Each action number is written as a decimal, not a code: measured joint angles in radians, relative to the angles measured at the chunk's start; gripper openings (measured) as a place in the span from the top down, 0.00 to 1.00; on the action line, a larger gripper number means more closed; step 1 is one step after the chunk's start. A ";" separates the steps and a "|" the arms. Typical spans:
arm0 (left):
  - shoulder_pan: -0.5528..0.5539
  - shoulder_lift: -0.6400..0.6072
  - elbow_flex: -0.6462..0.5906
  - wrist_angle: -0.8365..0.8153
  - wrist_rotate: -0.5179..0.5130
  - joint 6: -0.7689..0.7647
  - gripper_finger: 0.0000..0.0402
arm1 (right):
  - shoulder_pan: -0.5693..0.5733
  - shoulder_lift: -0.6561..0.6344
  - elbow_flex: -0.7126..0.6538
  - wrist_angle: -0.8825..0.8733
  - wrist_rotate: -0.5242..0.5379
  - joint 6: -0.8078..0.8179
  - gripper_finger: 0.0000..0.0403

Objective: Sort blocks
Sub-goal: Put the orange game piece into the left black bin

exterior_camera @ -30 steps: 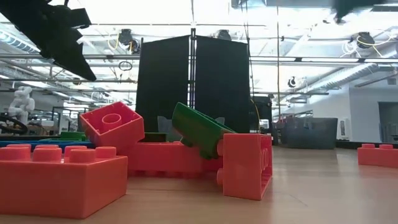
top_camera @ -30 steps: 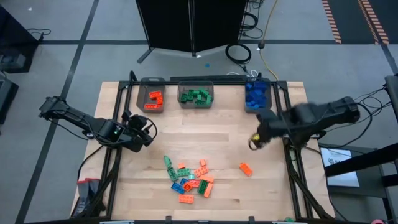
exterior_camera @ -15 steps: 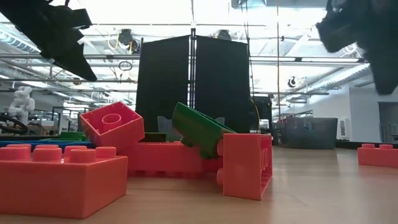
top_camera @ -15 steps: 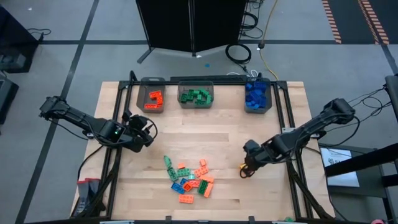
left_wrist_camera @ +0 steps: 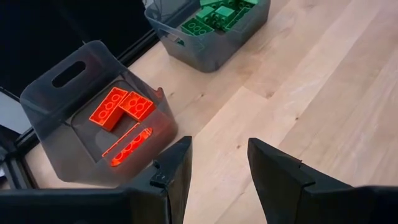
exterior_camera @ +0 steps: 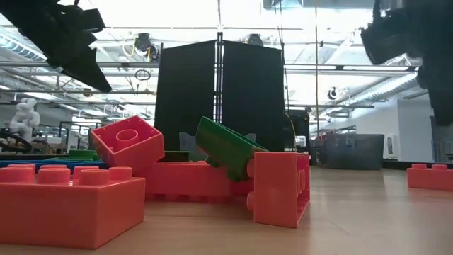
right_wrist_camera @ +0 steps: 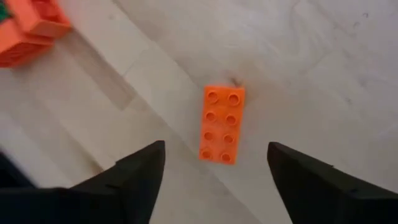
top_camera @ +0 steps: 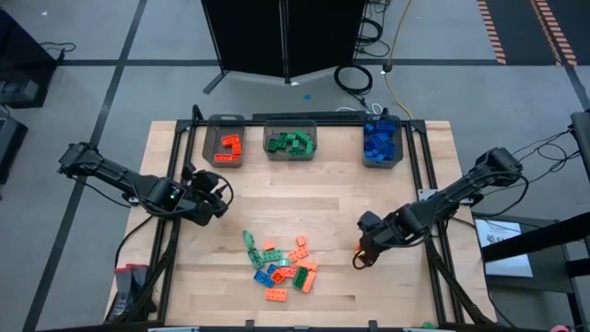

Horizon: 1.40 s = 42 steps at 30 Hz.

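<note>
A lone orange block [right_wrist_camera: 222, 124] lies flat on the wood, studs up, right of the main pile. My right gripper [right_wrist_camera: 216, 149] hangs open above it, one finger on each long side, touching nothing; in the high view the gripper [top_camera: 360, 255] covers most of that block. A pile of orange, green and blue blocks [top_camera: 281, 263] rests on the table's near middle. My left gripper [top_camera: 218, 197] waits open at the table's left, and its wrist view [left_wrist_camera: 219, 152] looks at the bin with orange blocks [left_wrist_camera: 121, 106].
Three grey bins stand along the far edge: orange blocks [top_camera: 226, 144], green blocks [top_camera: 291, 141], blue blocks [top_camera: 381, 141]. Bare wood lies between bins and pile. A black frame rail [top_camera: 430, 258] runs along the table's right side beside my right arm.
My right gripper has gone from below the blue bin toward the table's near edge and down, stopping over the lone orange block. The blocks have stayed where they were.
</note>
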 joint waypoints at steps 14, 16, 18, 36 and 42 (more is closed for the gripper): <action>0.000 0.001 0.000 0.000 0.000 0.000 0.60 | 0.003 0.278 0.000 0.092 -0.081 -0.026 0.28; 0.000 0.001 0.000 0.000 0.000 0.000 0.60 | 0.000 0.315 0.005 0.094 -0.124 -0.034 0.29; 0.000 0.001 0.000 -0.002 0.000 0.000 0.60 | -0.003 0.343 0.006 0.091 -0.158 -0.046 0.33; 0.000 0.001 0.000 -0.005 -0.008 0.008 0.60 | -0.127 0.366 0.182 -0.034 0.016 -0.252 0.70; 0.000 0.001 0.000 -0.004 -0.008 0.007 0.60 | -0.306 0.365 0.332 -0.001 0.143 -0.489 0.70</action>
